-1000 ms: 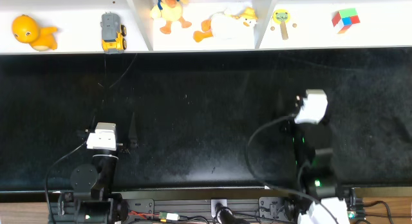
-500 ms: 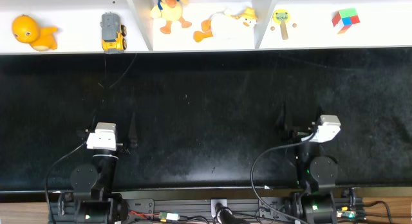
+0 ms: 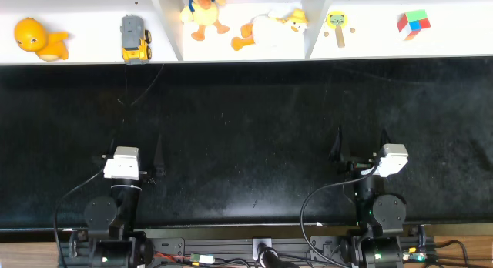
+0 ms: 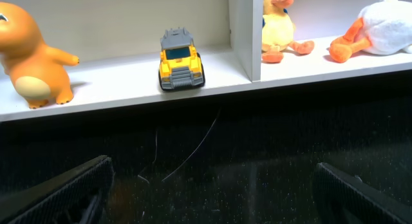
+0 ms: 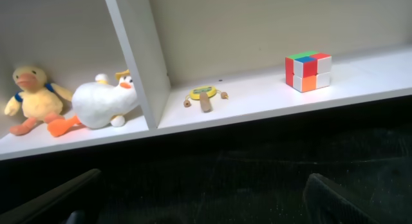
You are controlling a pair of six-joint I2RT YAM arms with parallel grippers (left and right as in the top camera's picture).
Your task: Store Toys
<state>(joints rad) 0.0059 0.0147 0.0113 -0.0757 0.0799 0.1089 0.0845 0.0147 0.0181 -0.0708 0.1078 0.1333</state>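
Toys shelved along the desk's far edge, both grippers open near its near edge.

Top view: the white shelf lines the far edge of the black desk. A wide stretch of desk separates it from the left gripper and right gripper, each with fingers spread apart.
Left wrist view: an orange figure and a yellow truck share the left compartment.
Right wrist view: a yellow duck and a white plush bird occupy the middle compartment. A small yellow toy and a colour cube sit well apart in the right one.
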